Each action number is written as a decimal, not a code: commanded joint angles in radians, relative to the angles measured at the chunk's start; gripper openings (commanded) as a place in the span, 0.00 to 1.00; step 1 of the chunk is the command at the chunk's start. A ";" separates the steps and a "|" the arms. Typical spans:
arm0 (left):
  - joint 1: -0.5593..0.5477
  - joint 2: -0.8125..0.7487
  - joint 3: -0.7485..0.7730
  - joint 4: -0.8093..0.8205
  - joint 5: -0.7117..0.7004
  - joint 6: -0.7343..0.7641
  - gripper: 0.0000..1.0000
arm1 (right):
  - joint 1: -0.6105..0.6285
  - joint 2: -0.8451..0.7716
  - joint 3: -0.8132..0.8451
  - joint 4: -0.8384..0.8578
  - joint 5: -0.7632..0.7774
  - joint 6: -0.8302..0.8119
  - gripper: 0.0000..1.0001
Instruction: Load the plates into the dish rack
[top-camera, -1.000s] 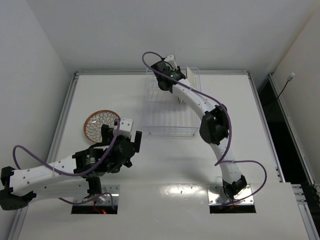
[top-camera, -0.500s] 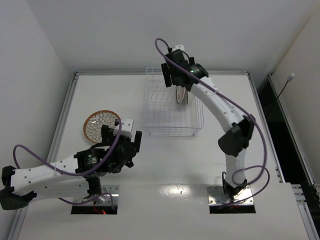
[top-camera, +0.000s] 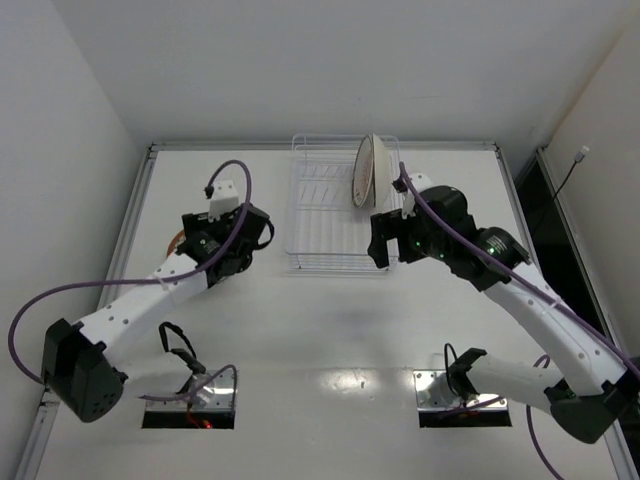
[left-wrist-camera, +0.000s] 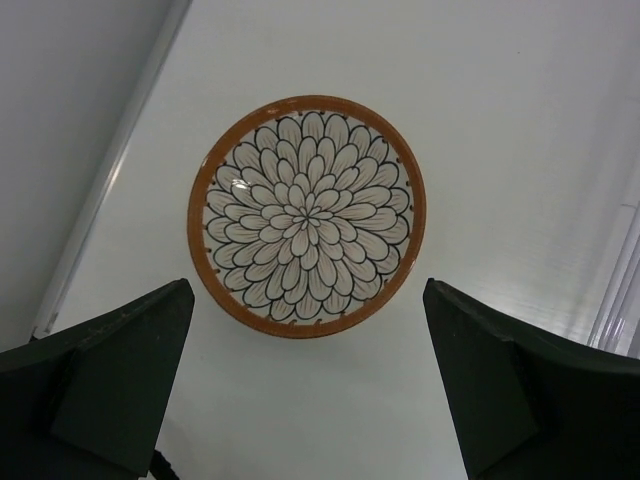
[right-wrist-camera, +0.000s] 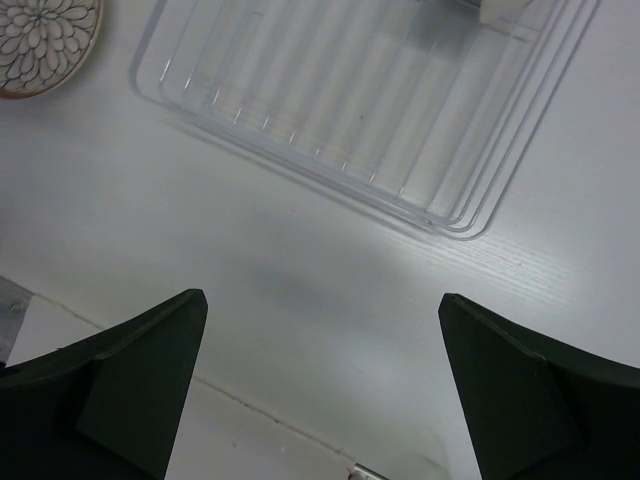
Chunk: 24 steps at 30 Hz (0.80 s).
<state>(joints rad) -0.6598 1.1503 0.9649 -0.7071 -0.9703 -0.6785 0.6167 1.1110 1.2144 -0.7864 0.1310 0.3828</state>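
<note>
Two plates stand on edge in the back right of the clear wire dish rack, one pale underside showing. My right gripper hovers open and empty just off the rack's near right corner. Its wrist view looks down on the rack beyond the open right gripper. A third plate, orange-brown rimmed with a white scale pattern, lies flat on the table. My left gripper hangs open above its near edge. From above, the left gripper covers that plate except a sliver of rim.
The flat plate also shows left of the rack in the right wrist view. A raised rail runs along the table's left edge, close to that plate. Purple cables loop off both arms.
My right gripper opened, let go of a plate now standing in the rack, and drew back toward me. My left arm swung forward to above the flat plate.
</note>
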 joint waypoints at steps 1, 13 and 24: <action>0.119 0.080 0.069 0.138 0.183 0.123 0.99 | -0.002 -0.065 -0.042 0.072 -0.105 0.024 1.00; 0.378 0.410 0.228 0.143 0.513 0.275 0.99 | -0.002 -0.085 0.016 -0.027 -0.016 -0.045 1.00; 0.387 0.528 0.164 0.190 0.504 0.284 0.99 | -0.002 -0.103 -0.004 -0.065 -0.004 -0.035 1.00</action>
<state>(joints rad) -0.2852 1.6711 1.1469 -0.5503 -0.4599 -0.4034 0.6170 1.0302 1.1896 -0.8463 0.1051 0.3515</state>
